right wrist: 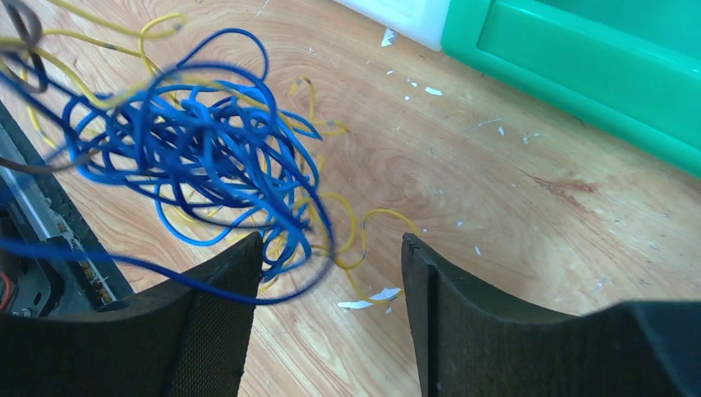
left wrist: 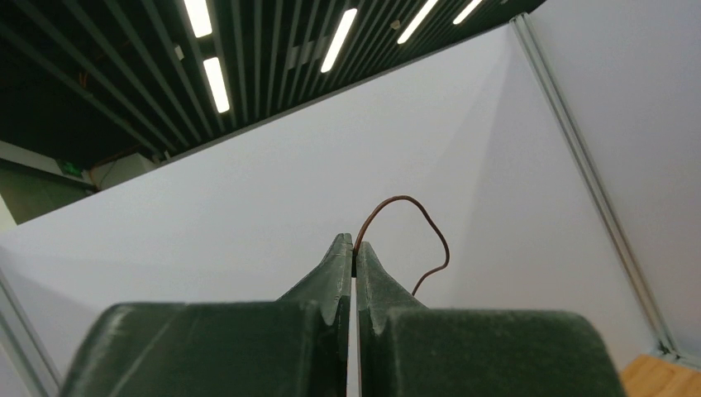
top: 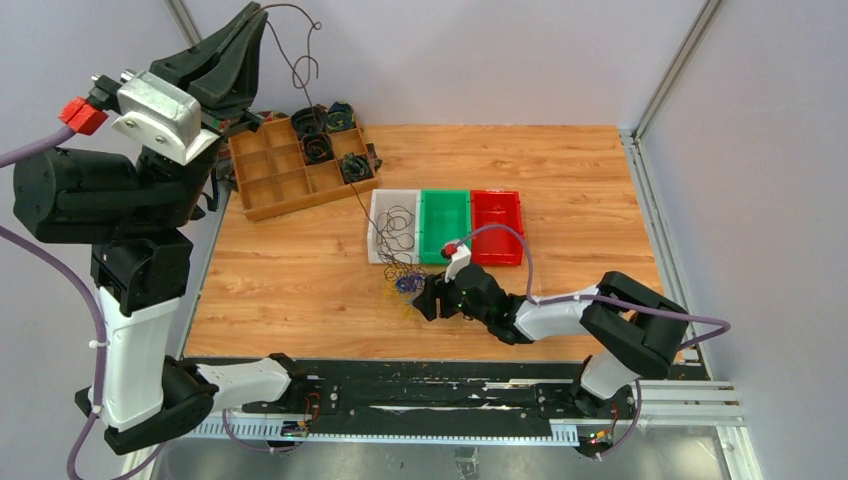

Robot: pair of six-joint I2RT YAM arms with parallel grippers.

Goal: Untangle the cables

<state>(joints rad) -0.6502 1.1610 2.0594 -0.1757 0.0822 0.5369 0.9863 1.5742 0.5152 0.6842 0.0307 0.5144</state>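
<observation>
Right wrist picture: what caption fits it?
Right arm's open black fingers at a tangle of thin blue and yellow wires on wooden table.

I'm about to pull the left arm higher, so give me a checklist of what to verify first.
1. Left gripper shut on the dark wire: ok.
2. Right gripper clamping the blue and yellow tangle: not ok, jaws open with blue strands between them.
3. Dark wire free of the tangle: cannot tell.
4. Dark wire clear of the wooden tray: cannot tell, it crosses the tray in the top view.

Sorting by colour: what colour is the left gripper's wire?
The wire is dark brown; left wrist view.
</observation>
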